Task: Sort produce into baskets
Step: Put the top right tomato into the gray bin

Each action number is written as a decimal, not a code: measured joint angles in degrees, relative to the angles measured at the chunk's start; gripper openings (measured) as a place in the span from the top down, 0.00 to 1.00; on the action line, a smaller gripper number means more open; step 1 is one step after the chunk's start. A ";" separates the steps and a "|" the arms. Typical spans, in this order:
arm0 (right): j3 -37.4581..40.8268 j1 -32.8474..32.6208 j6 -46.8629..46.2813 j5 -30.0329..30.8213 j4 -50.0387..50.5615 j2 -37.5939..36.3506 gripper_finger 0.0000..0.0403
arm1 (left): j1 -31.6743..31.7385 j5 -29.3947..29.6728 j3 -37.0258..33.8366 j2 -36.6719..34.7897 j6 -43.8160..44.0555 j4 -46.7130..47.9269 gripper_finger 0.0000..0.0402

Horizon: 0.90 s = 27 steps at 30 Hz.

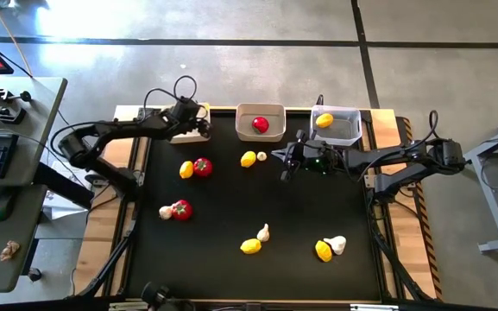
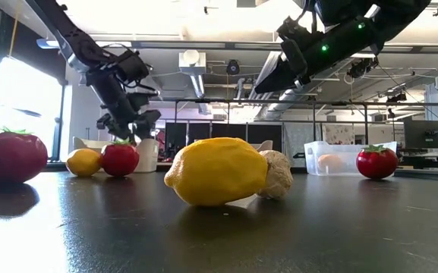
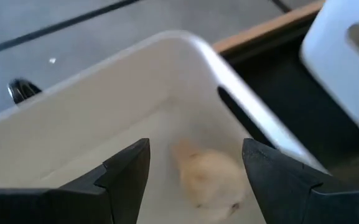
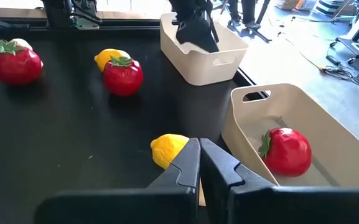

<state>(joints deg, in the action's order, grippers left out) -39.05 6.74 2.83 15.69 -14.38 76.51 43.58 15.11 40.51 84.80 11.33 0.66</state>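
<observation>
The left gripper [image 3: 195, 171] hung over the far-left white basket [image 1: 192, 128], jaws spread wide, a garlic bulb [image 3: 207, 176] lying loose in the bin beneath them. The right gripper [image 4: 199, 163], jaws pressed shut and empty, hovered near a lemon [image 1: 248, 159] beside the middle basket [image 1: 260, 111], which held a tomato [image 1: 260, 125].
</observation>
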 joint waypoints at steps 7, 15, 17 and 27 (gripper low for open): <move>0.00 0.00 0.00 0.02 0.42 0.00 1.00 | -3.56 1.55 -3.51 -6.61 -4.44 -2.66 0.40; 0.00 0.02 0.00 0.01 -0.13 0.00 1.00 | -10.02 1.99 -13.66 -16.73 -7.02 -16.97 0.40; 0.00 0.00 -0.02 0.00 -0.33 0.00 1.00 | -12.30 1.79 -15.56 -19.00 -7.89 -19.33 0.40; 0.00 -0.02 -0.67 0.02 -0.22 0.00 1.00 | -24.18 -3.98 -18.36 -24.86 -13.46 -18.64 0.40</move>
<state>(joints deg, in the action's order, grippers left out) -39.05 6.72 2.16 15.70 -14.60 76.51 19.40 11.14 22.15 59.94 -2.12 -17.98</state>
